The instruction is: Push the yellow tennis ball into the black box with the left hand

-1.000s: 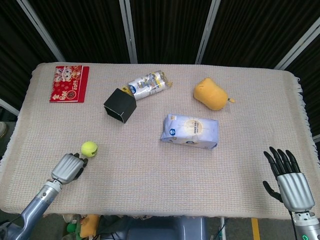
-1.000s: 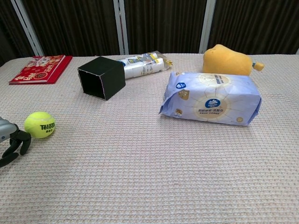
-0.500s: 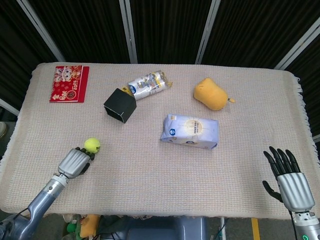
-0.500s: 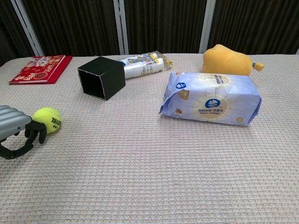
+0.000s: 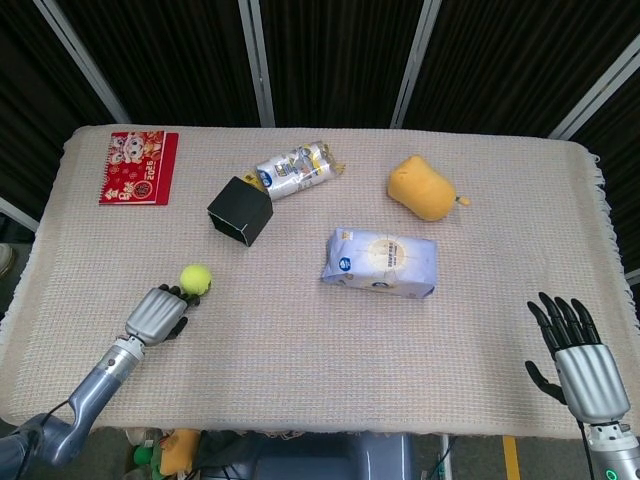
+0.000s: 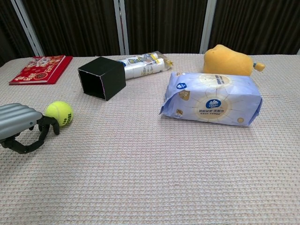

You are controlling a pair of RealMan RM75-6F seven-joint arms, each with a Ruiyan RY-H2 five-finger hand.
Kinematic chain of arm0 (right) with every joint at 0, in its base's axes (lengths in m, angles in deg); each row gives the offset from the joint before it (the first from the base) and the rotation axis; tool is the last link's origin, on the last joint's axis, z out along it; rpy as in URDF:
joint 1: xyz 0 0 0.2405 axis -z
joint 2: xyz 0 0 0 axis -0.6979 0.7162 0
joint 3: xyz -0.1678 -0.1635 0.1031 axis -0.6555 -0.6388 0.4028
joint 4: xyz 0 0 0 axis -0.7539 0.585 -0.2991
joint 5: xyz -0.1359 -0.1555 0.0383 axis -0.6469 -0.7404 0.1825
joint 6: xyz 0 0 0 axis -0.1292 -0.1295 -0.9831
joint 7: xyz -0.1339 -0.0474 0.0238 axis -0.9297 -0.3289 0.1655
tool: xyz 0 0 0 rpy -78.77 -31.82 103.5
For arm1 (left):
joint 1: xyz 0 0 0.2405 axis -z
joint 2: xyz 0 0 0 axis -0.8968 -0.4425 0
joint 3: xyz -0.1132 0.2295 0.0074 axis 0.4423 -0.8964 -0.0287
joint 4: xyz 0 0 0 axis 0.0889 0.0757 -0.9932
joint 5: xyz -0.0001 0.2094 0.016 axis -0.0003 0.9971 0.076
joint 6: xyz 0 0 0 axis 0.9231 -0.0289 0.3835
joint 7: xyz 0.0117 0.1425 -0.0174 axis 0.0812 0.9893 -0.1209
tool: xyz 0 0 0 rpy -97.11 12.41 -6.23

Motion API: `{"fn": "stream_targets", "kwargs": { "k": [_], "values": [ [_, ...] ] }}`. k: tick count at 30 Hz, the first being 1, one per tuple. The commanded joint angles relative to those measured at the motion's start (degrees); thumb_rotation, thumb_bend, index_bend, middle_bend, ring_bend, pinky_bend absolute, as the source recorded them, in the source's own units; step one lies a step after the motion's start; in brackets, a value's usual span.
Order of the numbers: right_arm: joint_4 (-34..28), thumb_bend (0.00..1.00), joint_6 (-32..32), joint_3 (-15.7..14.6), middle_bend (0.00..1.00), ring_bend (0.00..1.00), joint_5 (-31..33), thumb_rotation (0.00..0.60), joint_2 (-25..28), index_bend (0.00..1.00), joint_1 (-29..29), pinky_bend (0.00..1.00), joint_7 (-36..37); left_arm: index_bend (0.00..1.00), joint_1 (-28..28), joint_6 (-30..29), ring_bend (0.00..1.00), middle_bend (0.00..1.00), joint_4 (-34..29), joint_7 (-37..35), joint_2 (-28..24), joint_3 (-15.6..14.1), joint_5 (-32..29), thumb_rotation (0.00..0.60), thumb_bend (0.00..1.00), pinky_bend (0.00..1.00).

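The yellow tennis ball (image 5: 196,277) (image 6: 59,113) lies on the woven tablecloth, in front of and slightly left of the black box (image 5: 240,211) (image 6: 101,77). The box lies on its side with its open mouth facing the ball. My left hand (image 5: 157,315) (image 6: 22,127) is in front of and to the left of the ball, its dark fingertips curled and touching the ball's near side, with nothing gripped. My right hand (image 5: 577,357) hovers at the table's near right corner, fingers spread, holding nothing; the chest view does not show it.
A silver snack pack (image 5: 294,170) lies just behind the box. A blue-white tissue pack (image 5: 380,263) sits mid-table and a yellow plush toy (image 5: 424,188) lies behind it. A red booklet (image 5: 139,167) is at the far left corner.
My left hand has advanced toward the black box, rolling the tennis ball ahead of it up and to the right. The right hand has not moved.
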Motion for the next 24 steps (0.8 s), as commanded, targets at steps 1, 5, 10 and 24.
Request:
{"fn": "stream_targets", "kwargs": {
  "k": [1,5,10,24],
  "values": [
    [0.0,0.33,-0.1,-0.1,0.00,0.00,0.0,0.600,0.0,0.00,0.0,0.00,-0.1,0.31,0.6,-0.2,0.32,0.42,1.0,-1.0,0.8,0.1,0.2,0.600,0.46,0.36],
    [-0.1,0.33,-0.3,-0.1,0.00,0.00,0.0,0.600,0.1,0.00,-0.1,0.00,-0.2,0.31,1.3,-0.7,0.31,0.41,2.0,-2.5,1.8,0.3,0.4,0.600,0.44,0.36],
    [-0.3,0.33,-0.5,-0.1,0.00,0.00,0.1,0.600,0.2,0.00,-0.1,0.00,-0.2,0.31,2.2,-0.9,0.31,0.41,3.1,-3.5,2.8,0.5,0.5,0.600,0.44,0.35],
    [-0.4,0.33,-0.7,0.2,0.00,0.00,0.6,0.600,0.4,0.00,-0.3,0.00,0.2,0.30,4.3,0.4,0.30,0.41,5.0,-3.4,5.1,2.5,-2.5,0.600,0.44,0.34]
  ]
}}
